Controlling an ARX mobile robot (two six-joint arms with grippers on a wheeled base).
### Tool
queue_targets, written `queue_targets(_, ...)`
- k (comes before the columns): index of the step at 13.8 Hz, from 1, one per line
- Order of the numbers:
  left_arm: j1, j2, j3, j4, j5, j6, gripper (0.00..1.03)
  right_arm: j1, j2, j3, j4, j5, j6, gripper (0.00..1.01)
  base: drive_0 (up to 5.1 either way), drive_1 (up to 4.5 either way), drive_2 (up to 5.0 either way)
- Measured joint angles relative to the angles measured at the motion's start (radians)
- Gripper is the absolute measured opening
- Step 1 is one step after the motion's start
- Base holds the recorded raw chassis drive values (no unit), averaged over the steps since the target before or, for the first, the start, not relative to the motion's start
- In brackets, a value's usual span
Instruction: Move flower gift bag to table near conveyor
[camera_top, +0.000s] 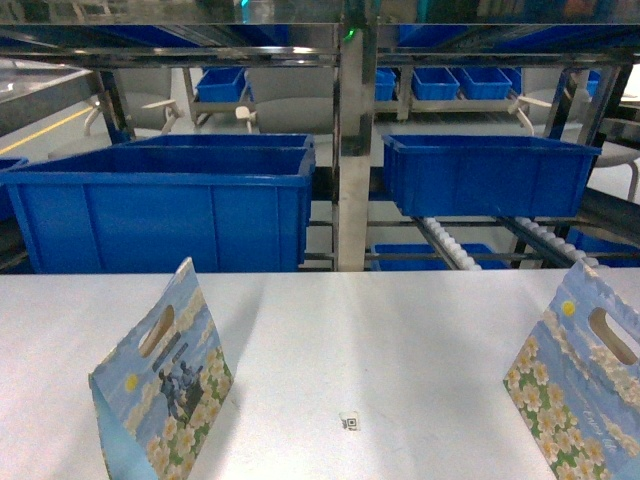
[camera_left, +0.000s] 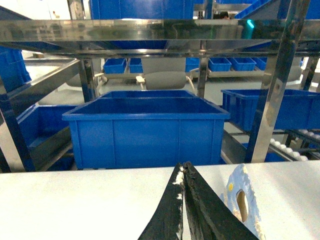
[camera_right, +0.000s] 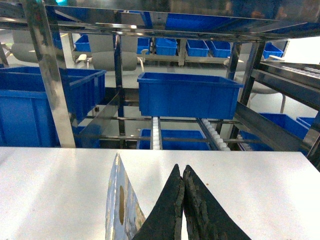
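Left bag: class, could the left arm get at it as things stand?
Probably yes. The left bag stands upright on the table, just right of the shut left gripper, with nothing between them.

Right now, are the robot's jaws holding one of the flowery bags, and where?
Nothing is held. The left gripper and the right gripper are both shut on nothing, each beside a flower gift bag standing free on the table.

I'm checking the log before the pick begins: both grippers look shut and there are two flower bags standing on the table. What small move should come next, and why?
Probably open the left gripper and ease it toward the left flower bag. Its fingers are pressed together and hold nothing, and that bag's cut-out handle stands upright just right of them. The right gripper is shut and empty too, beside the right flower bag on the table.
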Motion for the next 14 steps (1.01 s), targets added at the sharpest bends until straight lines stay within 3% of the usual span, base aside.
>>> queue_targets(9, 0.000, -0.254, 0.000, -0.245, 0.000, 0.000, 0.02, 0.000, -0.531, -0.051, -0.449, 0.000, 0.000, 0.02, 0.0, 0.00, 0.0)
queue_targets(10, 0.000, -0.339, 0.000, -0.375, -0.001, -0.001, 0.02, 0.000, -0.575, -0.051, -0.493, 0.000, 0.000, 0.02, 0.0, 0.00, 0.0)
queue_targets(14, 0.000, -0.417, 0.000, -0.425, 0.000, -0.002, 0.02, 0.000, -0.716, -0.051, -0.632, -0.001, 0.001, 0.02, 0.0, 0.00, 0.0)
